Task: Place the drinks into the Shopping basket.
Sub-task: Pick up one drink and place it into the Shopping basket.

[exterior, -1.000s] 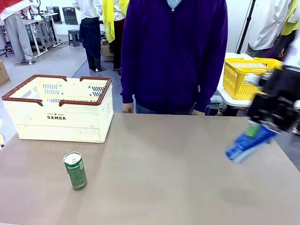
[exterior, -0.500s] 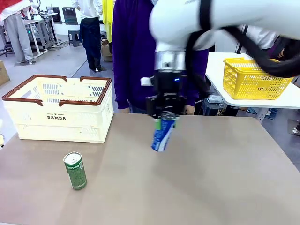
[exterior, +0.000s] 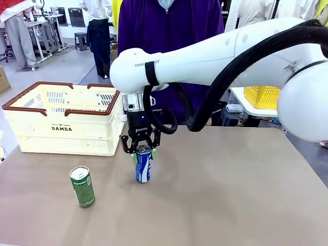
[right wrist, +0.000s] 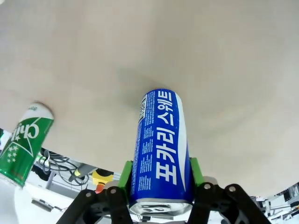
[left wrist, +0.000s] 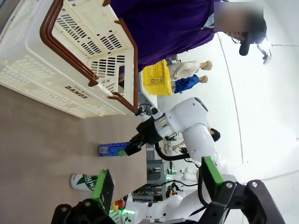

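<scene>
While the right hand [exterior: 143,152] clamps it, blue can [exterior: 143,169] stands upright.

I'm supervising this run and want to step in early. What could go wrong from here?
1. The right gripper pinches the blue can only near its top; the body below could tilt or slip.
2. The can sits lower than the rim of the Shopping basket, close to its corner; moving sideways without lifting would likely hit the wall.
3. The green can stands nearby and could be knocked over.
</scene>
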Motion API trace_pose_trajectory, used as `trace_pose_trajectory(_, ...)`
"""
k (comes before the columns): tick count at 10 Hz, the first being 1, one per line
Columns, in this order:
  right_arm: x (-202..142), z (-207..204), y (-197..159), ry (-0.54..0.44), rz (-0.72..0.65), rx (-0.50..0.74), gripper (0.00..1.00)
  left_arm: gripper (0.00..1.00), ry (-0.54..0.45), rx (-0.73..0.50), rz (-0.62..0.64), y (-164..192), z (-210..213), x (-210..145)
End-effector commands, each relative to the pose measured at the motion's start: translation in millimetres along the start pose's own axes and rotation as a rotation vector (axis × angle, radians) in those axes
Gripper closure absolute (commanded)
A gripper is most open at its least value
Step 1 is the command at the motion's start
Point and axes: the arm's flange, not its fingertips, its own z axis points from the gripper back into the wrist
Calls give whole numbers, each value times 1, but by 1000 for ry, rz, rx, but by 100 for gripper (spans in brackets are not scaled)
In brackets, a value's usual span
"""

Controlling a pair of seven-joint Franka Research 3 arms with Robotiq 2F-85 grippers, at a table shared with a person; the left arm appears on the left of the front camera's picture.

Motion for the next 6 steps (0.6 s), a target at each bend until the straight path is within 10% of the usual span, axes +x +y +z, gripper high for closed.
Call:
trace_pose_trajectory(1,-10,14,2,3,-36,0,100,0,9,1,-16,1,3,-2)
trace_pose_trajectory(3,-14,11,-3,8,-41,-8,100,0,9,1,-16,1,3,-2)
trace_pose_trajectory(5,-19,17,-10,7,-41,28,0,0,9,1,-16,1,3,-2)
trace_pose_trajectory(6,-23,26,-13,-10,-38,47,0,0,9,1,-16,1,3,-2)
